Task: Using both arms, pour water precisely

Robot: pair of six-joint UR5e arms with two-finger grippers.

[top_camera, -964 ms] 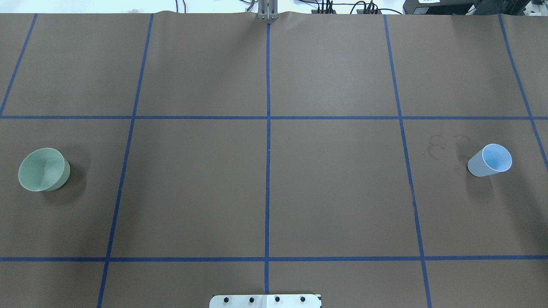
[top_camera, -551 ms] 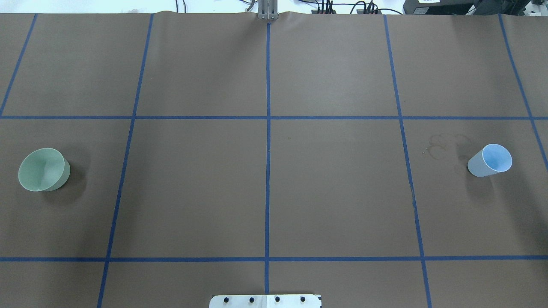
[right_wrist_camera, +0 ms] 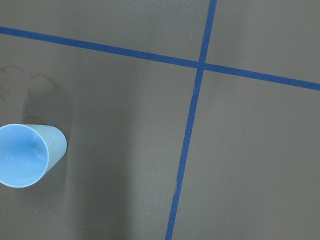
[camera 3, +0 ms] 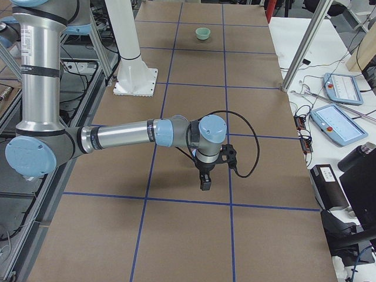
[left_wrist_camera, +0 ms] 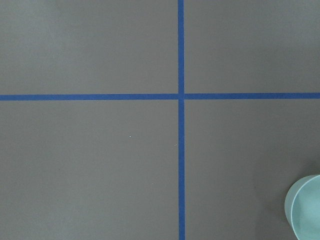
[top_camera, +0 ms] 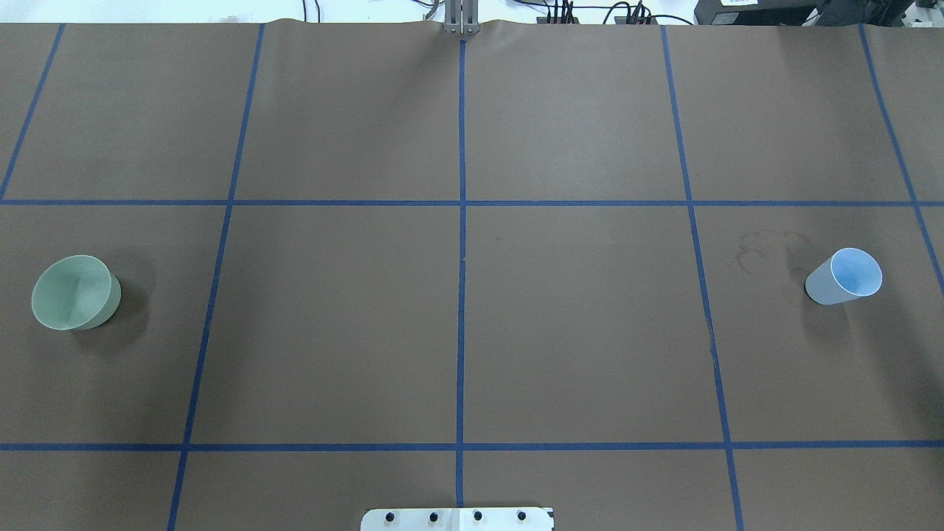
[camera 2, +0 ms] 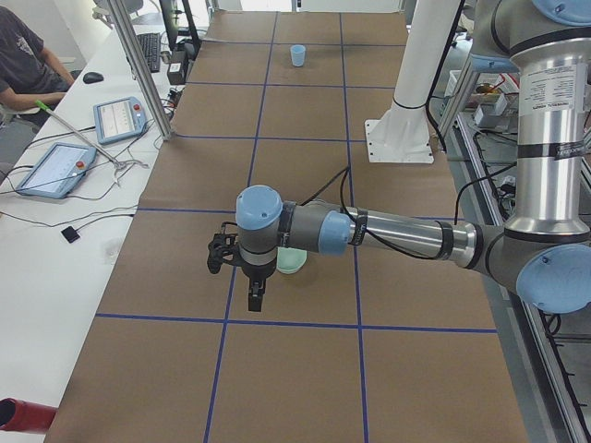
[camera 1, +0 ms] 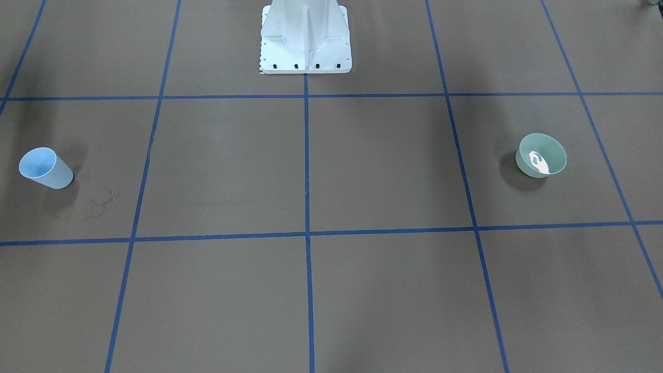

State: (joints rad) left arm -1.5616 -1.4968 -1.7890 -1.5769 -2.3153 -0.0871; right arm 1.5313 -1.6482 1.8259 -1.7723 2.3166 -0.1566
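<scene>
Water (camera 1: 538, 162): small shiny pool with a white glint, in the bottom of the upright green bowl (camera 1: 520, 159).
Left arm (camera 2: 397, 235): silver-grey tube, light blue joint caps, stretched level over the bench (camera 2: 305, 369). Pincer (camera 2: 256, 297) black, pointing down, high above the bench, off to one side of the bowl; finger gap unreadable.
Right arm (camera 3: 120, 135): same make, stretched level. Pincer (camera 3: 205, 183) black, pointing down above the bench; finger gap unreadable.

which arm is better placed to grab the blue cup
The right arm: the blue cup stands on the robot's right side of the table and shows in the right wrist view. The left arm hangs by the green bowl at the opposite end.
</scene>
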